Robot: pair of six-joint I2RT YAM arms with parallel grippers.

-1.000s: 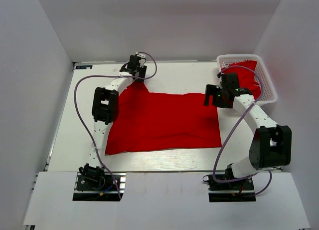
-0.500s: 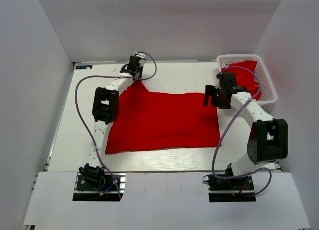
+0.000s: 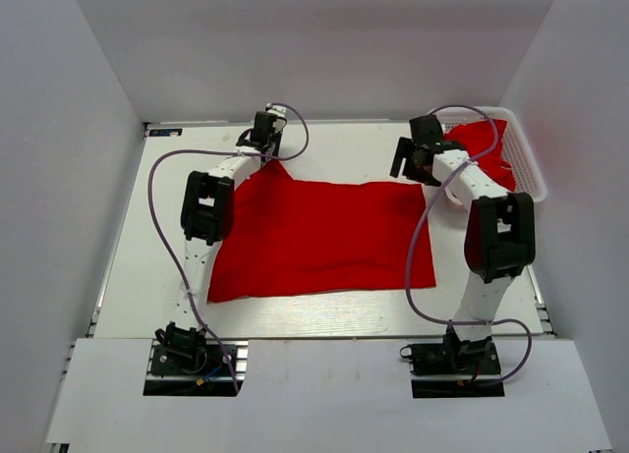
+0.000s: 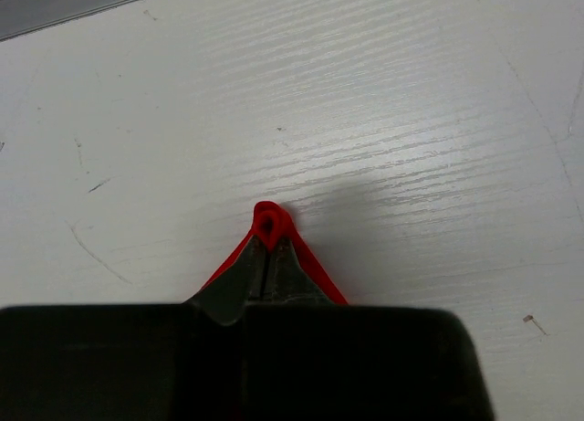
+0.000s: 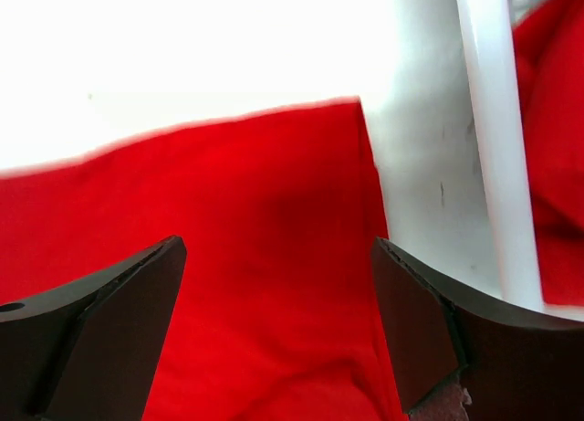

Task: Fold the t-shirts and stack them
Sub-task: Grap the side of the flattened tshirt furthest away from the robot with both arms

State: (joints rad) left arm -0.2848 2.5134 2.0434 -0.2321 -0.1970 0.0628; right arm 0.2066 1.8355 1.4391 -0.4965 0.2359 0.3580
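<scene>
- Spread t-shirt [image 3: 324, 237] lies flat at centre of table [image 3: 344, 158] in top view.
- Left end effector [image 4: 270, 249] closed, pinching that shirt's upper-left corner.
- Right end effector [image 5: 276, 247] wide open over shirt's upper-right corner, beside white basket [image 3: 532, 166] at upper right of frame.
- Second t-shirt [image 3: 488, 141] bunched inside basket.

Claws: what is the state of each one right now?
Left claw: closed on a corner of the spread t-shirt.
Right claw: open, holding nothing, above the same t-shirt.
</scene>
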